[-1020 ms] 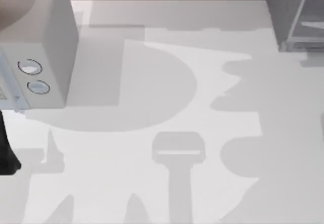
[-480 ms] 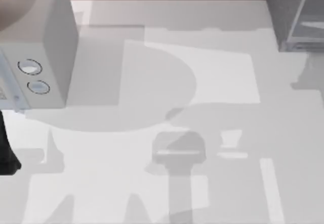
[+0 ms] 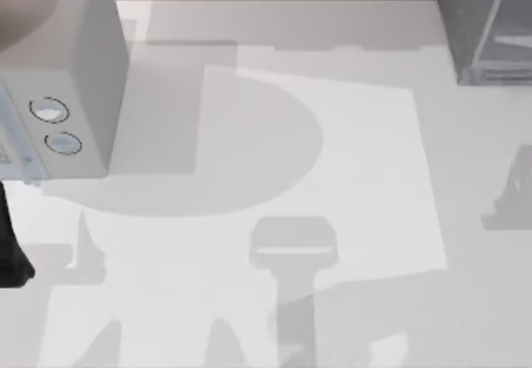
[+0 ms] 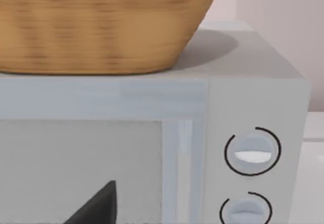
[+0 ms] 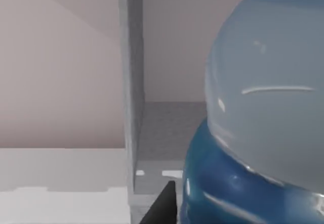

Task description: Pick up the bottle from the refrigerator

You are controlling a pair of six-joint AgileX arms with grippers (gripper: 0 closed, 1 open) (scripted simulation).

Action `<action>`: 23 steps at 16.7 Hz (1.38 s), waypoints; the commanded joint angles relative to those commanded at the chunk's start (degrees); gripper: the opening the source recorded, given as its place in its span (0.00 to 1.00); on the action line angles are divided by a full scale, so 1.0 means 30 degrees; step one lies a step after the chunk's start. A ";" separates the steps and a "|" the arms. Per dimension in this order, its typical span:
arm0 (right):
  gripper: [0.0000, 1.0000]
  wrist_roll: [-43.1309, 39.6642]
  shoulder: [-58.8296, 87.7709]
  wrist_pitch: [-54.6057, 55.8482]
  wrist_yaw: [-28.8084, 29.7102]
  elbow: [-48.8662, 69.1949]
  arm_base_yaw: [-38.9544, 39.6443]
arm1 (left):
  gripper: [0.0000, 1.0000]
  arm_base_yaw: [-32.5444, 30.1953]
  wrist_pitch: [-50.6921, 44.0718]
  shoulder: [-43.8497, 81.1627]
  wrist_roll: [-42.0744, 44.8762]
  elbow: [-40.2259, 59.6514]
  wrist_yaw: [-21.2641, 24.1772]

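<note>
The bottle point(image 5: 263, 123) looms close in the right wrist view: a pale grey-white, rounded body with a glossy bright-blue band across its near part. It sits just beside the refrigerator's grey upright edge point(image 5: 132, 82), with the cabinet's speckled grey floor behind it. A dark finger tip of the right end effector point(image 5: 163, 206) juts in touching or just beside the blue part; whether its fingers are apart or clamped on the bottle cannot be told.

From above, the refrigerator point(image 3: 486, 23) stands at the bench's far right corner, dark grey with a see-through, pale-edged panel. The white bench point(image 3: 349, 152) carries broad shadows.

At the far left stands a microwave point(image 3: 66, 77), light grey-white with two ringed round dials. A woven wicker basket point(image 4: 101, 24) rests on its top. The left end effector point(image 4: 98, 206) is parked facing the microwave door; its finger state cannot be told.
</note>
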 joint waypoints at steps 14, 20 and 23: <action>0.00 -0.0058 -1.0239 -0.5765 0.1005 -0.4330 0.1050 | 1.00 0.0000 0.0000 0.0000 0.0000 0.0000 0.0000; 0.00 0.0645 -0.7363 -0.3972 0.3183 -0.3672 0.3456 | 1.00 0.0000 0.0000 0.0000 0.0000 0.0000 0.0000; 0.00 0.1389 -0.3255 -0.1645 0.5926 -0.2727 0.6369 | 1.00 0.0000 0.0000 0.0000 0.0000 0.0000 0.0000</action>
